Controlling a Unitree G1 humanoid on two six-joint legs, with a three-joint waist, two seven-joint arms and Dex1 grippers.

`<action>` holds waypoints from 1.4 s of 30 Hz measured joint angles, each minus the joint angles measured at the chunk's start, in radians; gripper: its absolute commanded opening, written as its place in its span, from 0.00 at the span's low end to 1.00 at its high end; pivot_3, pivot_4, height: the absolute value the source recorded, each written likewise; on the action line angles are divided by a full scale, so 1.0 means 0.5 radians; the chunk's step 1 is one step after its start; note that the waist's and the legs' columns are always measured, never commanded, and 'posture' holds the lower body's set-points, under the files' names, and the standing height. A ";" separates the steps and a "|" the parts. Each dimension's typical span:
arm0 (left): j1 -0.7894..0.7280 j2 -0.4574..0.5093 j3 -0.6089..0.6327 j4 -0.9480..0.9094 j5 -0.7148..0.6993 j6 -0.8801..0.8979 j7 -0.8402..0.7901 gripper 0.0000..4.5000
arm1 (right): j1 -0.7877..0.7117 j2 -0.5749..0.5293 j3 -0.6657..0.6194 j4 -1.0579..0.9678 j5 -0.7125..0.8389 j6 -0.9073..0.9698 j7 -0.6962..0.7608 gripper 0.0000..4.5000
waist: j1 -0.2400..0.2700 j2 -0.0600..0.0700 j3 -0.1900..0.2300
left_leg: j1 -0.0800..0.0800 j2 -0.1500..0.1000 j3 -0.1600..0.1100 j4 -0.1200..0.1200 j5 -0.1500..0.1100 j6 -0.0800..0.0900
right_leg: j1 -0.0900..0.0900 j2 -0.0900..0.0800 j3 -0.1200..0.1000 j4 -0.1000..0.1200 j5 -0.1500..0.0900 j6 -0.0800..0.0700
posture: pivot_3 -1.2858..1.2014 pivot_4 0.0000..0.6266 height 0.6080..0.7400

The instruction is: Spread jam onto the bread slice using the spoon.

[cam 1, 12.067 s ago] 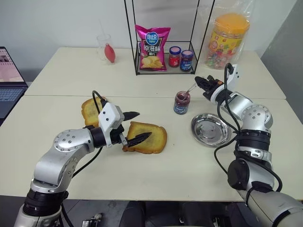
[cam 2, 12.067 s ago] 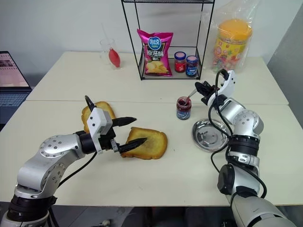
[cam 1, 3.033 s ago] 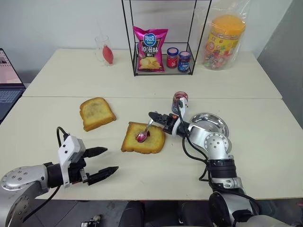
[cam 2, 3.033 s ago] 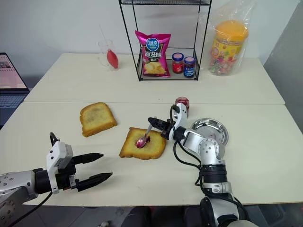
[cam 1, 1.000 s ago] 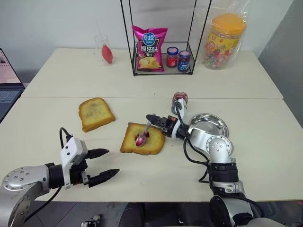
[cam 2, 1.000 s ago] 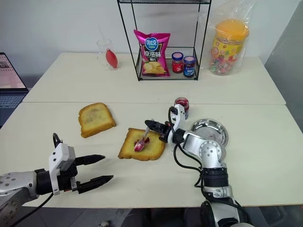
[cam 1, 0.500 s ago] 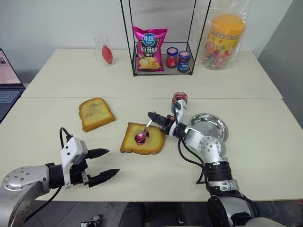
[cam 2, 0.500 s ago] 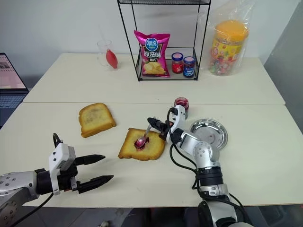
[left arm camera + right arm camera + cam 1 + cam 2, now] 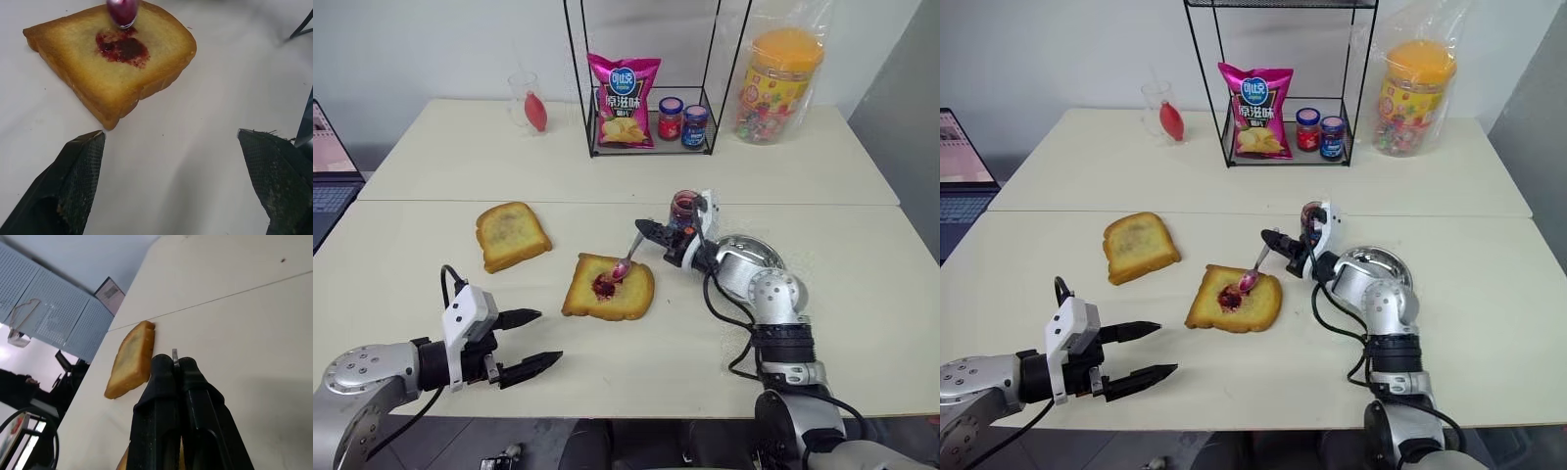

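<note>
Near the middle of the counter [image 9: 636, 362], the bread slice [image 9: 607, 290] lies flat with a small dark blob of jam [image 9: 604, 286] dropped at its centre and not yet drawn out, its golden face bare all round; the job looks begun but mostly left to do. Just above the slice's far right corner, the right tool [image 9: 656, 238] has its fingers clamped together on the thin handle of the spoon [image 9: 626, 262], whose red-smeared bowl hangs clear of the bread. Off to the near left, the left tool [image 9: 530, 343] hovers with fingers wide apart, holding nothing. The head views take in the open jam jar [image 9: 683, 209] just beyond the right tool; the left wrist view alone shows the blob's ragged edge, while the right wrist view catches the second toast slice [image 9: 131, 360] edge-on.
</note>
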State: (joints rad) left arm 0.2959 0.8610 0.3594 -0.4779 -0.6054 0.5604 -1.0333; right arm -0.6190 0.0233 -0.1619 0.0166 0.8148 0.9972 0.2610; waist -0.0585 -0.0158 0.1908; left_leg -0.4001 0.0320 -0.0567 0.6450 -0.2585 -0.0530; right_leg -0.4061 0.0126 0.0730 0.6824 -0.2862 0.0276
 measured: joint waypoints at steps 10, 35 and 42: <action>-0.026 0.000 -0.003 0.000 -0.001 0.000 -0.002 1.00 | 0.119 0.045 0.113 -0.003 -0.060 -0.015 -0.036 0.00 | -0.003 -0.001 -0.001 | 0.000 -0.001 0.001 0.001 0.000 0.000 | 0.001 0.000 0.000 0.000 0.000 0.000 | 0.52 0.24 1.00; -0.119 0.000 -0.093 -0.053 0.112 -0.140 0.039 1.00 | 0.164 -0.245 0.056 -0.343 0.136 0.028 0.137 0.00 | 0.000 -0.001 -0.001 | 0.000 -0.001 0.001 0.001 0.000 0.000 | 0.001 0.000 0.001 0.000 0.000 0.000 | 0.52 0.24 1.00; -0.159 -0.053 -0.145 -0.077 0.156 -0.220 0.090 1.00 | 0.192 -0.286 0.091 -0.461 0.103 -0.127 0.225 0.00 | 0.004 -0.001 -0.001 | 0.000 -0.001 0.000 0.001 0.000 0.000 | 0.001 0.000 0.001 0.000 0.000 0.000 | 0.52 0.24 1.00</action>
State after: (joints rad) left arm 0.2162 0.8345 0.2870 -0.5165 -0.5274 0.4505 -0.9882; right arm -0.5231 -0.1198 -0.1166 -0.2137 0.8663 0.9337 0.3733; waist -0.0565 -0.0164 0.1905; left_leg -0.4004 0.0315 -0.0566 0.6456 -0.2585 -0.0530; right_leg -0.4056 0.0127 0.0733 0.6824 -0.2863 0.0277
